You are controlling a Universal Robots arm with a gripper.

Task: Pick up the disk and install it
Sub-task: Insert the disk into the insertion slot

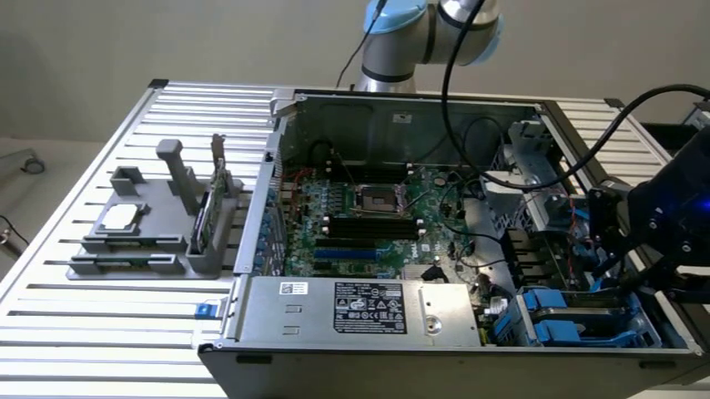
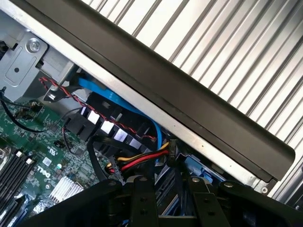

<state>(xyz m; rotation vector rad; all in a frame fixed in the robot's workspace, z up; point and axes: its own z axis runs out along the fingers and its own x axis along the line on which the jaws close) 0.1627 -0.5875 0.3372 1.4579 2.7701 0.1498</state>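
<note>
One disk (image 1: 579,318), grey w/ a blue frame, sits low in the drive bay at the near corner of the computer case (image 1: 444,370), on the exterior view's right. It stands on edge. Its long axis seems to run across the picture, along the near wall of the case, but which end is the front I cannot tell. The gripper (image 1: 638,278) hangs directly over it, very near. Whether it grasps the disk or is released, I cannot tell, because black wrist parts cover the place of contact.

The exterior view gives the whole case: main board (image 1: 367,208) and a silver power box (image 1: 367,307) w/ a label, just beside the bay. On the table (image 1: 111,332), well apart at the exterior view's left, stands a grey holder (image 1: 133,262) w/ a small square chip (image 1: 120,218).

The wrist view gives the close things: a blue flat cable (image 2: 120,104), red-yellow-black wires (image 2: 139,161) near the gripper, and the black case edge (image 2: 189,94) crossing w/ table slats behind it. Cables crowd the space around the bay.
</note>
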